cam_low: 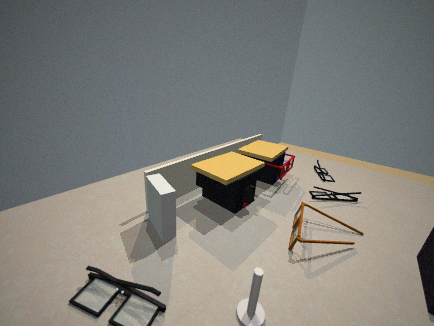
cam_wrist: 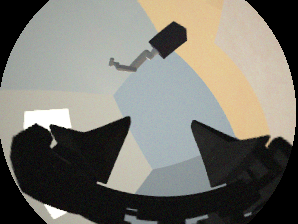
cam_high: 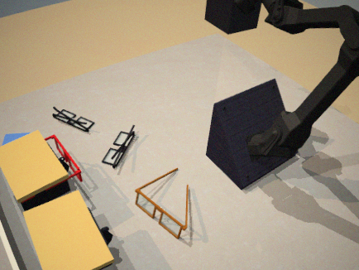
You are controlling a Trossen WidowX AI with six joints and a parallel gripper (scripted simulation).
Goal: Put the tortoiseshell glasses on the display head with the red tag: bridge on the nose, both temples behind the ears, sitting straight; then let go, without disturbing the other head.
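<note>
- Step in hand: looks like the very start, before the pick-up. The brown glasses (cam_high: pixel 160 209) (cam_low: pixel 332 218) are down on the table, arms spread open, well apart from both heads.
- Gripper (cam_wrist: pixel 161 121): fingers wide apart with nothing between them. The wrist view shows walls and floor past the tips rather than the glasses, so it's not lined up for a grab.
- Target: the red tag (cam_low: pixel 245 204) is on the head (cam_high: pixel 68 232) (cam_low: pixel 222 192) nearer the exterior camera. It isn't wearing anything.
- The other head (cam_high: pixel 34 163) (cam_low: pixel 269 173) already has red glasses (cam_high: pixel 67 154) (cam_low: pixel 274 164) on. Leave that one alone; the two heads sit close together, so I'd come in from the open side.
- Next move, imo: swing the arm (cam_high: pixel 323 87) over, point the fingers down at the brown pair and close gently on the front, probably around the bridge, keeping both side arms free.
- Then lift and turn them roughly about. Right now the lenses are on the heads' side and the side arms point away, so they'd go on backwards otherwise.
- Main risk: thin frames could twist in the grip, and one side arm might miss its ear.
</note>
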